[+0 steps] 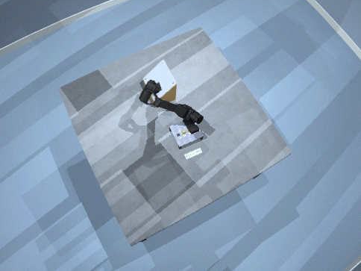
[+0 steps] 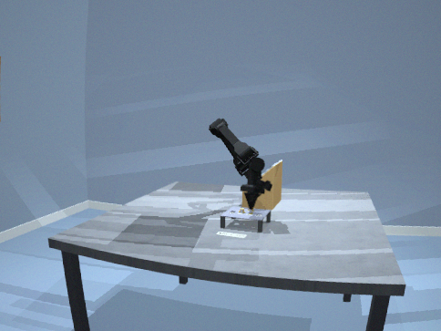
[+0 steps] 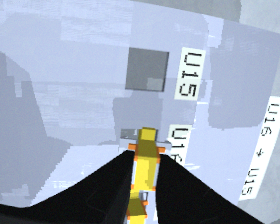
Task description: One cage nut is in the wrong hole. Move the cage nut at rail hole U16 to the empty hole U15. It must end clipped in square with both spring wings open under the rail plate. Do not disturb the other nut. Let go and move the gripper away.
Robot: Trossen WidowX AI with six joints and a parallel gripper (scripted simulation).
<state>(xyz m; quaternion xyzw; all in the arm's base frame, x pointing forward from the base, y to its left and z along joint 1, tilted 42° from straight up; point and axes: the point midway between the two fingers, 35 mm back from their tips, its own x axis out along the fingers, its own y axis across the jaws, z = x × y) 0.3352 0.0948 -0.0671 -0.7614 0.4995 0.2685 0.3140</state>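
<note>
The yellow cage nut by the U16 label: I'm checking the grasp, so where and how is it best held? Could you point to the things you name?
I'd take the yellow cage nut (image 1: 188,131) (image 2: 251,211) (image 3: 145,170) from above, by its two long flanks, as the end effector (image 1: 189,131) (image 2: 251,209) (image 3: 145,161) does now. Its body is narrow and elongated, and the other yellow nut (image 1: 183,132) (image 2: 241,211) (image 3: 136,214) sits off one end, leaving the flanks the likelier access.

From here, the tool's fingers run off the bottom edge; the lower label's (image 3: 179,145) end is hidden.
</note>
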